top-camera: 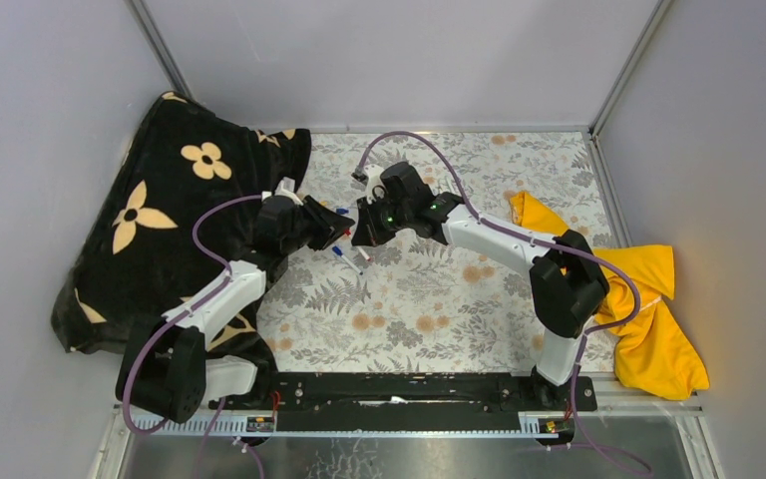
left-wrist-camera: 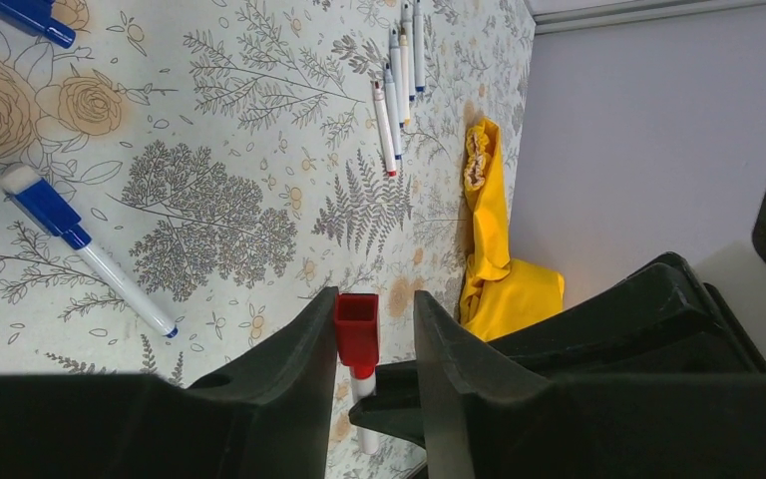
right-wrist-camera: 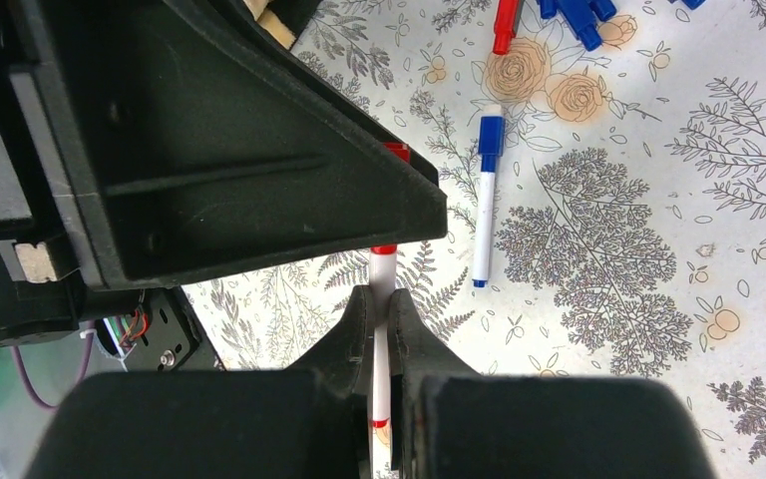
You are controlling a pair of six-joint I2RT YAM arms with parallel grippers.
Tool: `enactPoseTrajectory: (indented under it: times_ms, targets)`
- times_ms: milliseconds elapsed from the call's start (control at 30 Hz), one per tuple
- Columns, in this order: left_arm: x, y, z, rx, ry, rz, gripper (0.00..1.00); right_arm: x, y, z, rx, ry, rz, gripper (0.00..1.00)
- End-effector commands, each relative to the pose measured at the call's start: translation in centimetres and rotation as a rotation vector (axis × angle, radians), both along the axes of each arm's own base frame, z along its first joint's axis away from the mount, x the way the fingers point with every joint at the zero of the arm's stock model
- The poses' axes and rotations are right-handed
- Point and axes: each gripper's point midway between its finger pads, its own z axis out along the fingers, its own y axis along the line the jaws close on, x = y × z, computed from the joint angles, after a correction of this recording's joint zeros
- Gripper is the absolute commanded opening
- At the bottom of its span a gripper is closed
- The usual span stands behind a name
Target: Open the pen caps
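Left wrist shows left claw [left-wrist-camera: 374, 299] around red cap [left-wrist-camera: 356, 334], grip unclear; right claw [right-wrist-camera: 382, 299] pinches pen [right-wrist-camera: 383, 265].

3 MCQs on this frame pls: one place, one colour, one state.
1. The red cap is: A lying loose, untouched; B between the left gripper's fingers; C out of every view.
2. The cloth on the right is: A yellow; B green; C white.
3. The right gripper is: A wide open; B shut on the pen; C out of view.
Answers: 1 B, the left wrist view shows the cap between those fingers. 2 A, plainly yellow from above. 3 B, its fingers pinch the white barrel.
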Motion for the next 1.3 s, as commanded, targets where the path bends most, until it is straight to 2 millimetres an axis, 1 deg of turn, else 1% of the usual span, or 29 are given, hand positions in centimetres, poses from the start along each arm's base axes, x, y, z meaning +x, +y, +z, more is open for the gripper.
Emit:
enactPoseTrajectory:
  times_ms: [0, 67, 267, 333, 367, 400, 500, 600, 667, 733, 833, 1033, 1067, 1100, 1167, 1200, 1267]
  targets:
    - [1.2, -0.5, 2.3, -0.018, -0.086, 0.005, 0.35, 0.6, 0.7, 1.6, 0.06, -0.024, 0.012, 0.0]
    - [1.1, -0.7, 2.3, -0.017, -0.088, -0.001, 0.28, 0.7, 0.6, 1.6, 0.062, -0.025, 0.007, 0.0]
    - [1.0, -0.8, 2.3, -0.016, -0.092, -0.01, 0.16, 1.0, 0.3, 1.7, 0.065, -0.024, 0.0, 0.0]
    - [0.9, -0.7, 2.3, -0.014, -0.094, -0.007, 0.05, 0.9, 0.2, 1.6, 0.062, -0.026, -0.002, 0.0]
    - [1.0, -0.7, 2.4, -0.012, -0.096, -0.004, 0.01, 0.9, 0.1, 1.6, 0.06, -0.026, -0.005, 0.0]
    - [1.0, -0.6, 2.5, -0.009, -0.097, 0.0, 0.0, 0.9, 0.0, 1.6, 0.059, -0.027, -0.005, 0.0]
    - [1.2, -0.7, 2.5, -0.003, -0.099, 0.001, 0.0, 0.9, -0.2, 1.8, 0.058, -0.041, -0.004, 0.01]
    - [1.2, -1.2, 2.3, -0.003, -0.093, -0.01, 0.0, 1.0, -0.1, 2.1, 0.051, -0.045, 0.005, 0.2]
    - [1.2, -1.4, 2.3, -0.008, -0.092, -0.017, 0.0, 1.1, 0.0, 2.1, 0.048, -0.043, 0.015, 0.27]
    - [1.2, -1.6, 2.4, -0.009, -0.095, -0.021, 0.0, 1.2, 0.1, 2.1, 0.047, -0.041, 0.015, 0.3]
    - [1.2, -1.8, 2.6, -0.01, -0.097, -0.024, 0.0, 1.3, 0.3, 2.2, 0.049, -0.041, 0.017, 0.31]
    - [1.4, -2.0, 2.9, -0.014, -0.102, -0.027, 0.0, 1.6, 0.5, 1.7, 0.042, -0.035, 0.014, 0.29]
    - [1.4, -2.1, 3.0, -0.015, -0.102, -0.029, 0.0, 1.6, 0.6, 1.7, 0.042, -0.036, 0.014, 0.27]
    - [1.4, -2.1, 3.0, -0.014, -0.103, -0.028, 0.0, 1.7, 0.6, 1.6, 0.042, -0.035, 0.013, 0.2]
    - [1.5, -2.1, 3.0, -0.014, -0.101, -0.027, 0.0, 1.8, 0.7, 1.3, 0.038, -0.029, 0.01, 0.02]
    - [1.6, -2.1, 3.0, -0.013, -0.1, -0.023, 0.0, 1.8, 0.8, 1.2, 0.036, -0.024, 0.012, 0.0]
    - [2.2, -1.9, 3.4, -0.005, -0.11, -0.002, 0.0, 1.8, 0.7, 0.6, 0.025, -0.016, 0.008, 0.0]
